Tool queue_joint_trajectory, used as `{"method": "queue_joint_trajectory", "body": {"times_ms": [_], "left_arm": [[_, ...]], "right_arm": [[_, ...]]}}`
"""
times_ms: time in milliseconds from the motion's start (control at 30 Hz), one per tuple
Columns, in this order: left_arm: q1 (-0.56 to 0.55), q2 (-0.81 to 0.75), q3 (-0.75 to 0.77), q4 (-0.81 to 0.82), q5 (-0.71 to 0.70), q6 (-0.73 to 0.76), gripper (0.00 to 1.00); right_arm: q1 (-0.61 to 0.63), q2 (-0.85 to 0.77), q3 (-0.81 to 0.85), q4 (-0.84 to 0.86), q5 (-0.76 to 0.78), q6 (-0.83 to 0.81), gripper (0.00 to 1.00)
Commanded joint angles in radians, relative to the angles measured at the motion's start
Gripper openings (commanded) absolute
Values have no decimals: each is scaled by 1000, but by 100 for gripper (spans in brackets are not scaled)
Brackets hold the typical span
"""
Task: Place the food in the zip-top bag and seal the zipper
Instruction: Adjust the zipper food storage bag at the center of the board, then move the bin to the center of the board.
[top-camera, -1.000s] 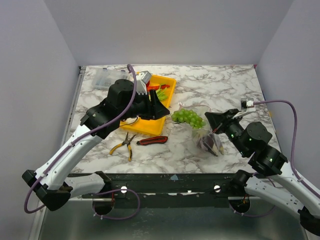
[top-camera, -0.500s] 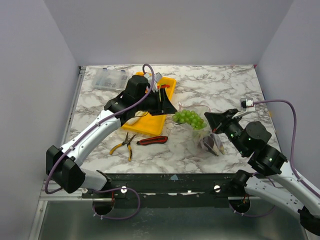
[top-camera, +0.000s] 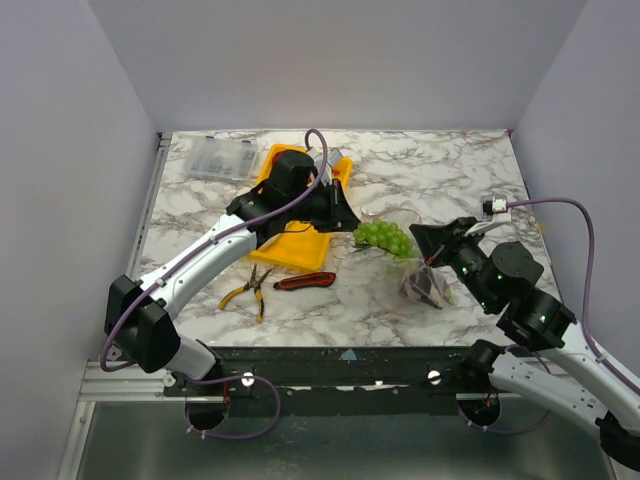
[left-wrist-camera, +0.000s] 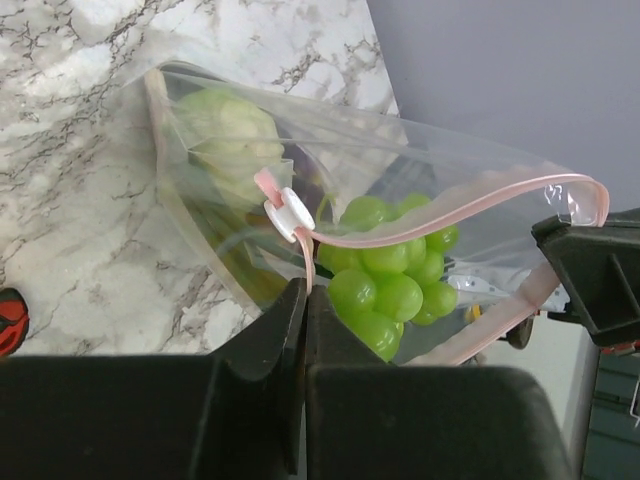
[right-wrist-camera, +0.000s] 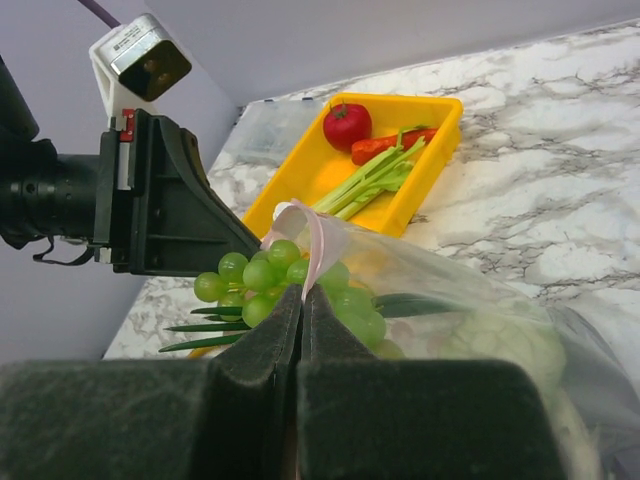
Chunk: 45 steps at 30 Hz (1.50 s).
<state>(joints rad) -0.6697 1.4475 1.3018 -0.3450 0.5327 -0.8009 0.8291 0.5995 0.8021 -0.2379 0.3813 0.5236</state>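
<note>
The clear zip-top bag (top-camera: 405, 262) is held up over the table's middle right. Its pink zipper (left-wrist-camera: 450, 225) runs along the mouth, with a white slider (left-wrist-camera: 290, 213) on it. My left gripper (left-wrist-camera: 305, 285) is shut on the zipper strip just below the slider. At the other end of the mouth, my right gripper (right-wrist-camera: 302, 292) is shut on the pink strip. Green grapes (left-wrist-camera: 385, 275) sit at the mouth between both grippers, and a cabbage (left-wrist-camera: 230, 130) and a purple eggplant (top-camera: 425, 285) lie deeper inside. A tomato (right-wrist-camera: 346, 125), a carrot (right-wrist-camera: 385, 145) and celery (right-wrist-camera: 370, 180) lie in the yellow tray (right-wrist-camera: 300, 175).
Yellow-handled pliers (top-camera: 250, 290) and a red-black utility knife (top-camera: 305, 281) lie in front of the tray. A clear hard box (top-camera: 215, 158) stands at the back left. The left arm crosses over the tray.
My left arm swung right from over the tray to the bag's mouth, and its jaws closed on the zipper strip. The right gripper kept its hold and place.
</note>
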Motion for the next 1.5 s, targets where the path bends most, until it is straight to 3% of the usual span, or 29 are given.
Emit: {"method": "queue_joint_trajectory", "body": {"times_ms": [0, 167, 267, 500, 767, 1100, 1233, 1300, 1467], "left_arm": [[-2, -14, 122, -68, 17, 29, 0], [5, -70, 336, -248, -30, 33, 0], [7, -62, 403, -285, -23, 31, 0], [7, -12, 300, -226, 17, 12, 0], [3, -38, 310, -141, 65, -39, 0], [46, 120, 366, -180, 106, 2, 0], [85, 85, 352, -136, 86, 43, 44], [119, 61, 350, -149, 57, 98, 57], [218, 31, 312, -187, -156, 295, 69]], "right_arm": [[2, 17, 81, -43, 72, -22, 1], [2, 120, 179, -218, 204, -107, 1], [2, 138, 218, -203, 192, -158, 1], [2, 174, 201, -140, 210, -155, 0], [2, 191, 260, -199, 218, -175, 1], [2, 193, 294, -227, 408, -172, 0], [2, 210, 291, -206, 481, -175, 1], [2, 215, 288, -200, 514, -174, 1], [2, 220, 271, -147, 515, -201, 1]]}}
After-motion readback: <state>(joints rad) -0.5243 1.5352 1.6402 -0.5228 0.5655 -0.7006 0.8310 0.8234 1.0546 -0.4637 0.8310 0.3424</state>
